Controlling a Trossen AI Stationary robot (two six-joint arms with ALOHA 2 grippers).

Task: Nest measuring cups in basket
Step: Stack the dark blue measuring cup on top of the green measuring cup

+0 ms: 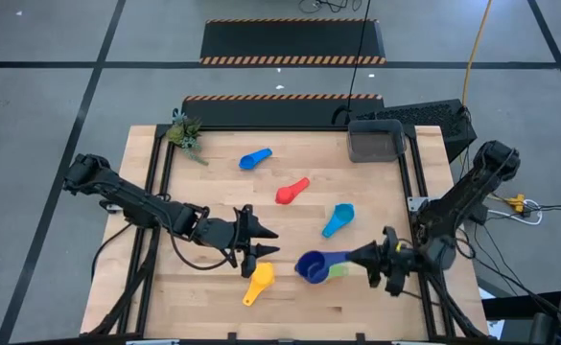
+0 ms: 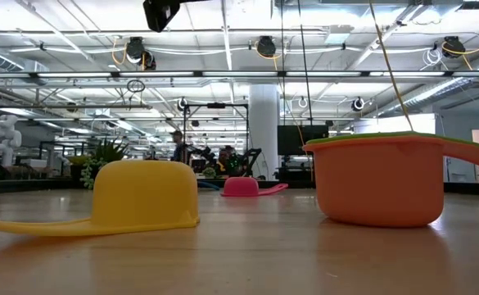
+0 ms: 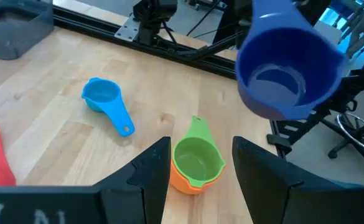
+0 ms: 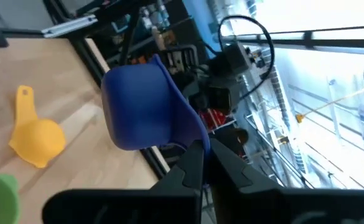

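My right gripper [image 1: 355, 257] is shut on a navy measuring cup [image 1: 311, 266], held above the table's near right part. Below it a green cup [image 3: 197, 158] sits nested in an orange cup [image 2: 378, 190] on the table. My left gripper [image 1: 270, 241] is open and hovers left of them, its fingers framing the green cup in the left wrist view without touching it. A yellow cup [image 1: 258, 283] lies mouth down near the front edge. Light blue [image 1: 338, 218], red [image 1: 292, 191] and blue [image 1: 255, 159] cups lie farther back. The grey basket [image 1: 376, 141] stands at the far right. My right gripper pinches the navy cup's handle [image 4: 193, 138] between its two fingers [image 4: 191, 167]. The fingers come roughly level from the table's right side, along the handle. The cup is lifted clear of the table and tilted, its mouth [image 3: 280, 78] turned partly toward my left arm.
A small plant [image 1: 184, 132] stands at the table's far left corner. A large black perforated panel stands off the table behind the basket. Black rails [image 1: 409, 182] run along the table's sides. Bare wood lies between the scattered cups and the basket.
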